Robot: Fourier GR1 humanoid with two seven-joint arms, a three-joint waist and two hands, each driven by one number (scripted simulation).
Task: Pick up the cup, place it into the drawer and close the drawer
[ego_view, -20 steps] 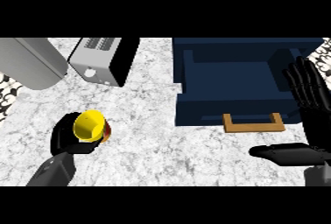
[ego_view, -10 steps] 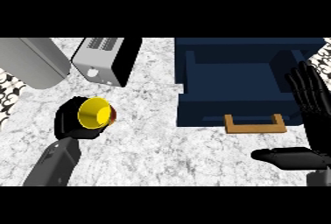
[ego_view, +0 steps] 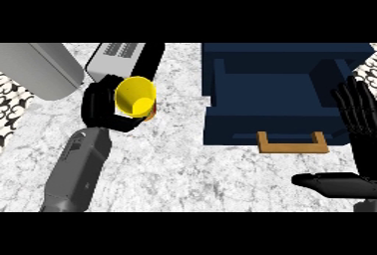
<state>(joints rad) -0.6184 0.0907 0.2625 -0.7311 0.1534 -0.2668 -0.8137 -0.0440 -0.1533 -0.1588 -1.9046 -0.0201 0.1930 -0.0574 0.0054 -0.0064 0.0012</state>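
- Grip: left robot hand (ego_view: 101,105) is clenched round a yellow round cup (ego_view: 135,94), with black fingers wrapping its left side and underside.
- Cup is tilted, its open mouth facing up toward the head view and the inside showing plain yellow. A small reddish-brown patch shows at its lower right edge; I cannot tell what it is.
- Cup is over the white-grey marbled bench (ego_view: 191,169), left of the navy blue drawer (ego_view: 283,89) and apart from it, so not yet in the drawer.
- Cup is just in front of a silver boxy toaster (ego_view: 114,59) with slots on top and a black side. Whether the two touch cannot be told from this view.
- Left grey forearm (ego_view: 77,174) comes in from the lower left and slants up to the hand.
- Drawer is pulled open, its dark blue inside visible. A tan wooden U-shaped handle (ego_view: 292,143) sits on its near front edge.
- Right robot hand (ego_view: 358,112) is at the right edge, released and holding nothing, with fingers straight and pointing up and the thumb low and stretched leftward. Its fingers overlap the drawer's right side in the view; contact cannot be told.
- Large grey rounded appliance (ego_view: 37,67) is at the upper left, beside the toaster.
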